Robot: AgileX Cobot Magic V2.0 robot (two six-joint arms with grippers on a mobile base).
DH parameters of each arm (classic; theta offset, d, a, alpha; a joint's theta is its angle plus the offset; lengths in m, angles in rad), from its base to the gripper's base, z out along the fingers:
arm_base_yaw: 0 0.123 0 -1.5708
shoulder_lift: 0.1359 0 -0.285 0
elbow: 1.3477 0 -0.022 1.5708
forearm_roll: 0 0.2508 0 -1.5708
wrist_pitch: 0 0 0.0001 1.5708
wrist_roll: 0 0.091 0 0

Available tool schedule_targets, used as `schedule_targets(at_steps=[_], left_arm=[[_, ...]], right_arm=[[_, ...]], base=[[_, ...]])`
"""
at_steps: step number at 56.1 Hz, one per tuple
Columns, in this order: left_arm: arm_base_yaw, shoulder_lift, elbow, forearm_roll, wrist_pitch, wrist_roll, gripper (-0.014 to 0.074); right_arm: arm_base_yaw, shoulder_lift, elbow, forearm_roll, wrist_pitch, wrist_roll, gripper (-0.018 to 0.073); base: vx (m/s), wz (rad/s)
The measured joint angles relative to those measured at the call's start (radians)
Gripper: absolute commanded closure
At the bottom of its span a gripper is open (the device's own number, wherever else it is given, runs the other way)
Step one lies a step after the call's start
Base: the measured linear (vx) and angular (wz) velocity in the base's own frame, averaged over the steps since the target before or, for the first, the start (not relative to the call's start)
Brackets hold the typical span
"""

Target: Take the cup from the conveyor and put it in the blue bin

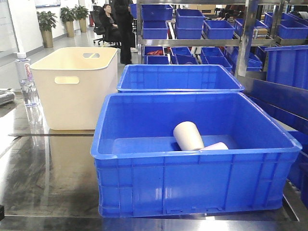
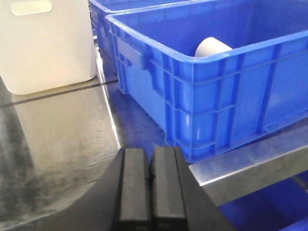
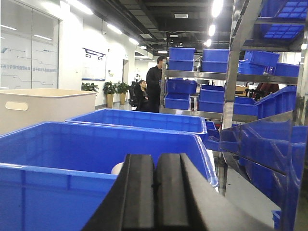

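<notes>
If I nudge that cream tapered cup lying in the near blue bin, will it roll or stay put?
Likely it rolls: the cream tapered paper-like cup lies on its side on the smooth floor of the big blue plastic bin. Its taper suggests a curved path. It looks light, and a second cup touching it may shift too.

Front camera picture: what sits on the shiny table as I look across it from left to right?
Water bottle → cream tub with handle slots → blue bin at the front, with two pale cups lying inside. A second blue crate stands behind that bin.
</notes>
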Motion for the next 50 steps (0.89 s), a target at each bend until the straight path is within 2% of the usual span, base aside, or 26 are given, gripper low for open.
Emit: schedule_targets(at_steps=[3, 6, 9, 16, 22, 25, 29, 36, 50], left_arm=[[0.0, -0.012, 0.004, 0.097, -0.002, -0.027, 0.0596], [0.001, -0.04, 0.017, 0.205, -0.007, -0.099, 0.0596], [0.009, -0.079, 0.047, 0.325, -0.011, -0.214, 0.0596], [0.047, -0.244, 0.183, 0.605, -0.026, -0.55, 0.0596], [0.086, -0.399, 0.335, 0.755, -0.024, -0.755, 0.0596], [0.099, -0.464, 0.397, 0.791, -0.022, -0.81, 0.0596], [0.113, -0.55, 0.468, 0.812, -0.02, -0.837, 0.0596], [0.12, -0.619, 0.508, 0.822, -0.023, -0.849, 0.0596], [0.12, -0.622, 0.508, 0.825, -0.022, -0.85, 0.0596]], right_arm=[[0.0, 0.0, 0.0, 0.0, 0.0, 0.0, 0.0568], [0.0, 0.0, 0.0, 0.0, 0.0, 0.0, 0.0568], [0.0, 0.0, 0.0, 0.0, 0.0, 0.0, 0.0568], [0.0, 0.0, 0.0, 0.0, 0.0, 0.0, 0.0568], [0.0, 0.0, 0.0, 0.001, 0.0, 0.0, 0.0568], [0.0, 0.0, 0.0, 0.003, 0.0, 0.0, 0.0568], [0.0, 0.0, 0.0, 0.003, 0.0, 0.0, 0.0568], [0.0, 0.002, 0.0, 0.003, 0.002, 0.0, 0.0568], [0.0, 0.002, 0.0, 0.003, 0.005, 0.0, 0.0568]], base=[[0.0, 0.0], [0.0, 0.0], [0.0, 0.0], [0.0, 0.0], [0.0, 0.0], [0.0, 0.0], [0.0, 0.0], [0.0, 0.0], [0.0, 0.0]])
